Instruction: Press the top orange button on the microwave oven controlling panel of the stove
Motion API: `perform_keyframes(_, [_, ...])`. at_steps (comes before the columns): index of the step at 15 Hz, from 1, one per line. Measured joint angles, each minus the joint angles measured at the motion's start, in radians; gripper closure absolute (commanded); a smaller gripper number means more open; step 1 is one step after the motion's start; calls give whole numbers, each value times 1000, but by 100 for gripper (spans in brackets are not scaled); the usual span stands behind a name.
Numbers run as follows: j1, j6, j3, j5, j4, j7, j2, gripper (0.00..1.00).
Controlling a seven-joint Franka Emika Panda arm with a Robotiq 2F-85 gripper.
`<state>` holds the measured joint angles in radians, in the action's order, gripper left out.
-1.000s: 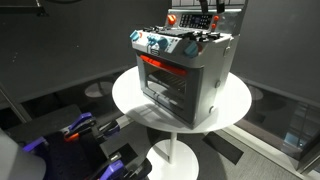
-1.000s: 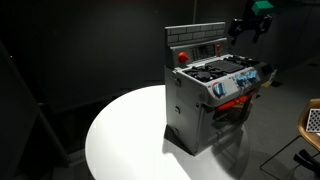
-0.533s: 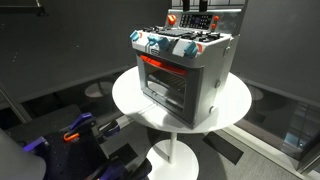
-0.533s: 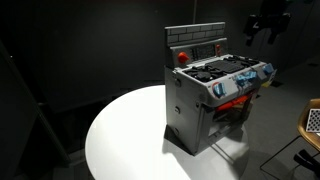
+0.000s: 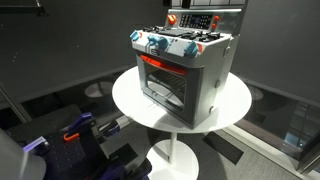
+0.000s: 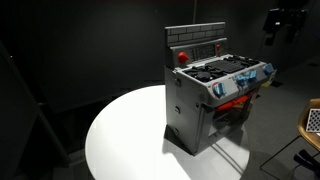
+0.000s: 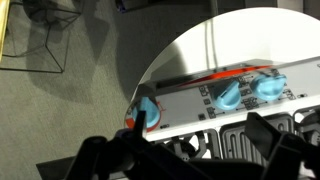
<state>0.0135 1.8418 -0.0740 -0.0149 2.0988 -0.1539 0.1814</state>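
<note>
The silver-grey toy stove [image 5: 185, 70] stands on a round white table [image 5: 128, 100], and also shows in an exterior view [image 6: 210, 105]. Its upright back panel [image 6: 197, 40] carries a dark button section and a red-orange button [image 6: 182, 56]; the panel also shows at the top of an exterior view [image 5: 203, 17]. My gripper [image 6: 283, 20] hangs high, apart from the stove, off to its knob side. In the wrist view the gripper [image 7: 205, 135] is open and empty, its dark fingers above the blue-white knobs [image 7: 228, 95]. The panel is not in the wrist view.
The table's rim [image 6: 110, 140] leaves white surface around the stove. Blue and black equipment [image 5: 75, 132] sits low beside the table. A wire-frame object [image 6: 312, 120] stands at the edge. A black wire stand [image 7: 50, 45] is on the floor.
My gripper has risen and drawn away from the back panel, past the knob side of the stove. It still shows at the top of one exterior view. The stove has not moved.
</note>
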Motion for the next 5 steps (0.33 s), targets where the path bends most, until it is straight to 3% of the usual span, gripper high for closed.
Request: perform_keyframes(5, [0,-36,0,0,0,11,12,0])
